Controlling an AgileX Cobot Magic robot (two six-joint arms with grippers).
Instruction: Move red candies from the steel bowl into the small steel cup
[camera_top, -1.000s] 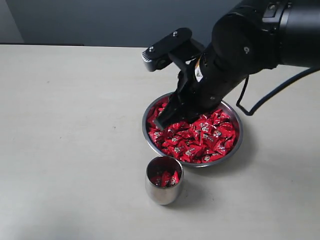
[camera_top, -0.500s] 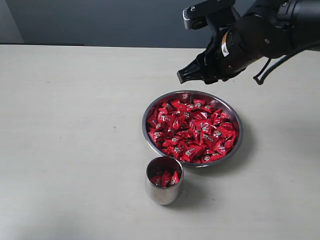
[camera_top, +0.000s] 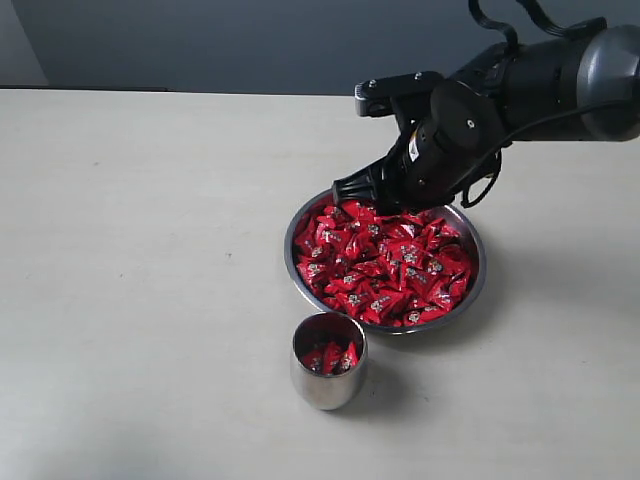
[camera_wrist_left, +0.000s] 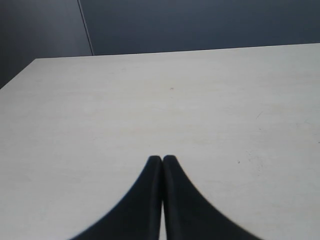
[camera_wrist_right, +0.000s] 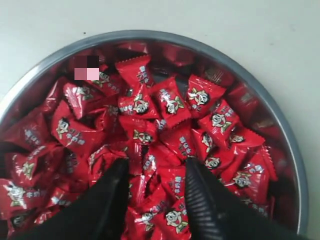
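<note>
Bench note, left to right.

- You have a pale counter under everything; its left half is bare.
- Your left claw is out of the exterior view. Its wrist camera shows the two dark fingers pressed together tip to tip, closed with nothing between them, over plain counter.
- The small steel cup stands upright on the counter, just in front of the steel bowl and near its left front edge. The two are close but not touching. A few red wrappers lie at the bottom of the cup, well below its rim.
- The steel bowl sits right of centre, flat on the counter. The red candies fill it in a loose heap, wrappers lying at all angles.
- Your right claw reaches in from the right and hangs at the bowl's far left rim, fingers pointing down toward the heap.
- The right wrist camera shows the fingers spread apart, so the claw is open. Candies lie in the gap, and none is pinched between the fingers.
- You cannot tell from either view whether the fingertips touch the heap.
</note>
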